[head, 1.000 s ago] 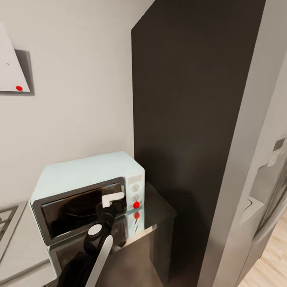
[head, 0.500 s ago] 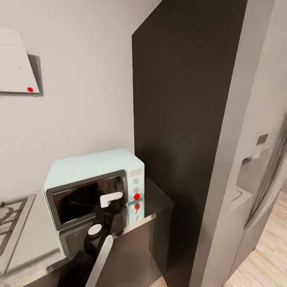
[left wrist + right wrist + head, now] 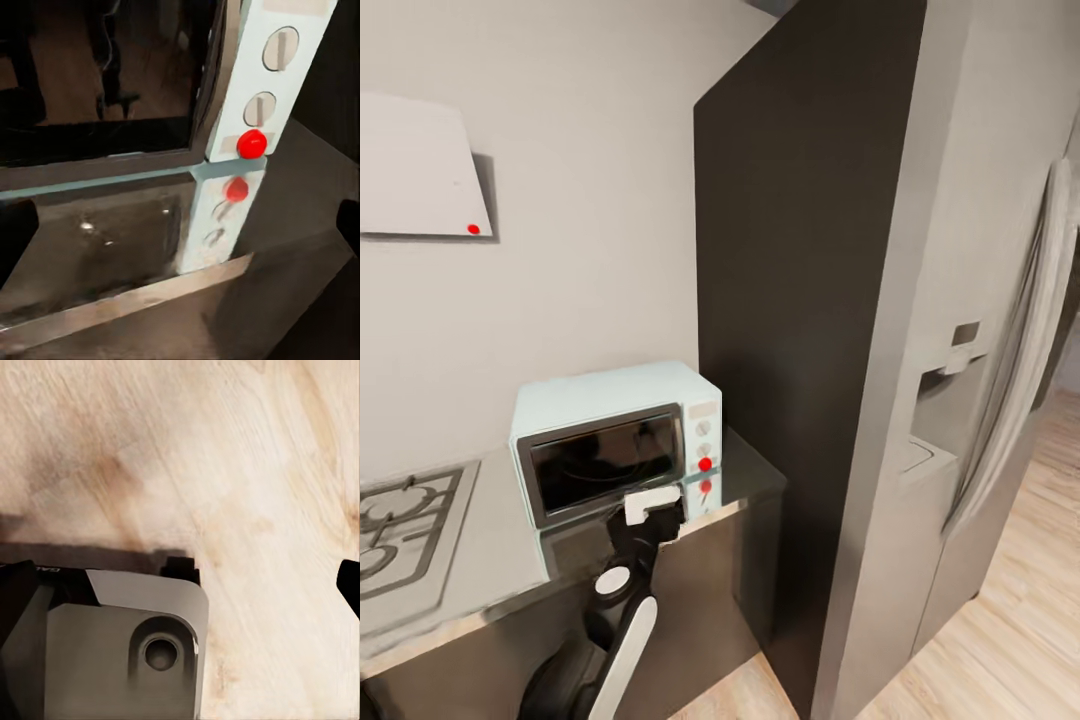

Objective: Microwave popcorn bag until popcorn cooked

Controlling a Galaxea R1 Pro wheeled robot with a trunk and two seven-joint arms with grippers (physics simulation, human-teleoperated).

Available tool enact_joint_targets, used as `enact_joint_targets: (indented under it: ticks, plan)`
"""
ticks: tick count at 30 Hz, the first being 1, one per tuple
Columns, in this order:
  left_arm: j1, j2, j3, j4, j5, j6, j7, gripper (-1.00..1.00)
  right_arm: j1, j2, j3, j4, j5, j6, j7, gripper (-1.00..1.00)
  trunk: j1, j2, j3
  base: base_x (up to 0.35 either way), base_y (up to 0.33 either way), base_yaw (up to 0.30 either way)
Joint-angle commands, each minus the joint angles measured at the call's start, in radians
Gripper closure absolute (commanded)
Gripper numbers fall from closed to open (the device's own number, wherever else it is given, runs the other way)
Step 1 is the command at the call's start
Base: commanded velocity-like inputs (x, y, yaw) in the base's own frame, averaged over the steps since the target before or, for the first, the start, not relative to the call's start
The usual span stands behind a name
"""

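Against the wall on the grey table (image 3: pixel 480 560) the microwave (image 3: pixel 615 435) stands door-shut, a rigid, weighty box best worked by its door edge; left claw (image 3: pixel 180 232) spread open and empty, right claw (image 3: pixel 180 577) also parted

Head cam sits high and back, looking down and forward over the left arm at the microwave (image 3: pixel 616 441) on the worktop (image 3: pixel 470 560), fridge (image 3: pixel 960 400) off to the side. Left wrist cam looks out past the left end effector (image 3: pixel 653 507), really close to the microwave's knob panel (image 3: pixel 264 90) and red dot (image 3: pixel 251 143), both shared with the head cam. Right wrist cam points straight down at the wooden floor (image 3: pixel 225 457) and the robot's grey base (image 3: pixel 120 652), close up.
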Motion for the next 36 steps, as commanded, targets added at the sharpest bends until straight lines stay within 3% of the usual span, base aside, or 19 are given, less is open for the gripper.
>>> enact_joint_targets:
  ticks: [1,2,5,6,7,8,11,14,16,17,18,19,20,21,23,26,29,36]
  plan:
    - [-0.001,0.0,-0.027,0.026,0.023,0.003,0.018,-1.0,-0.001,-0.001,-0.008,0.001,0.01,0.002,0.002,-1.0,0.0,-0.001,-0.001,-0.324,0.005,0.0]
    - [-0.001,-0.001,-0.046,0.094,0.061,0.003,0.025,-1.0,-0.001,-0.002,-0.008,0.001,0.01,0.003,0.002,-1.0,0.0,-0.001,-0.001,-0.324,0.043,0.0]
    - [-0.001,-0.002,-0.058,0.227,0.186,0.003,0.03,-1.0,-0.001,-0.002,-0.008,0.001,0.011,0.004,0.001,-1.0,0.0,-0.001,-0.001,-0.324,0.065,0.0]
    - [-0.001,0.001,-0.059,0.306,0.251,0.003,0.031,-1.0,-0.001,-0.002,-0.008,0.001,0.012,0.004,0.001,-1.0,0.0,-0.001,-0.001,-0.326,0.068,0.0]
    - [0.0,0.003,-0.059,0.381,0.294,0.001,0.032,-1.0,-0.001,-0.002,-0.007,0.001,0.012,0.004,0.0,-1.0,0.0,-0.001,-0.001,-0.33,0.038,0.0]
    - [0.0,0.002,-0.061,0.533,0.344,-0.001,0.027,-1.0,-0.001,-0.002,-0.005,0.001,0.012,0.005,-0.001,-1.0,0.0,-0.001,-0.001,-0.333,0.012,0.0]
    - [0.0,-0.003,-0.06,0.772,0.4,-0.046,0.009,-1.0,-0.001,-0.002,-0.004,0.0,0.012,0.005,-0.002,-1.0,0.0,-0.001,-0.001,-0.334,0.004,0.0]
    - [0.0,-0.002,-0.059,1.003,0.444,-0.144,-0.019,-1.0,-0.001,-0.002,-0.003,0.0,0.012,0.004,-0.002,-1.0,0.0,-0.001,-0.001,-0.334,0.001,0.0]
    - [0.0,0.001,-0.057,1.214,0.46,-0.168,-0.103,-1.0,-0.001,-0.002,-0.002,-0.001,0.013,0.002,-0.003,-1.0,0.0,-0.001,-0.001,-0.334,0.0,0.0]
    - [0.0,0.002,-0.056,1.274,0.463,-0.171,-0.15,-1.0,-0.001,-0.002,-0.002,-0.001,0.014,0.0,-0.003,-1.0,0.0,-0.001,-0.001,-0.334,0.0,0.0]
    - [0.0,0.005,-0.054,1.369,0.468,-0.173,-0.243,-1.0,-0.001,-0.002,-0.002,-0.002,0.015,-0.009,-0.002,-1.0,0.0,-0.001,-0.001,-0.316,0.0,0.0]
    - [0.001,0.008,-0.054,1.415,0.47,-0.173,-0.296,-1.0,-0.001,-0.002,-0.002,-0.002,0.015,-0.017,-0.002,-1.0,0.0,-0.001,-0.001,-0.296,0.0,0.0]
    - [0.005,0.014,-0.053,1.454,0.475,-0.173,-0.356,-1.0,-0.001,-0.003,-0.001,-0.002,0.015,-0.024,-0.001,-1.0,0.0,-0.001,-0.001,-0.271,0.0,0.0]
    - [0.005,0.02,-0.052,1.48,0.504,-0.183,-0.402,-1.0,-0.001,-0.004,-0.001,-0.002,0.015,-0.03,-0.001,-1.0,0.0,-0.001,-0.001,-0.133,0.0,0.0]
    - [0.008,0.025,-0.052,1.49,0.569,-0.267,-0.423,-1.0,-0.001,-0.004,0.0,-0.002,0.015,-0.033,-0.001,-1.0,0.0,-0.001,-0.001,-0.051,0.0,0.0]
    - [0.014,0.025,-0.053,1.493,0.614,-0.404,-0.43,-1.0,-0.001,-0.004,0.002,-0.002,0.021,-0.033,-0.002,-1.0,0.0,-0.001,-0.001,-0.013,0.0,0.0]
    - [0.022,0.026,-0.054,1.494,0.622,-0.434,-0.432,-1.0,-0.001,-0.004,0.001,-0.002,0.059,-0.033,-0.002,-1.0,0.0,-0.001,-0.001,-0.002,0.0,0.0]
    - [0.038,0.026,-0.054,1.494,0.624,-0.44,-0.432,-1.0,-0.001,-0.004,0.001,0.0,0.074,-0.023,-0.001,-1.0,0.0,-0.001,-0.001,0.0,0.0,0.041]
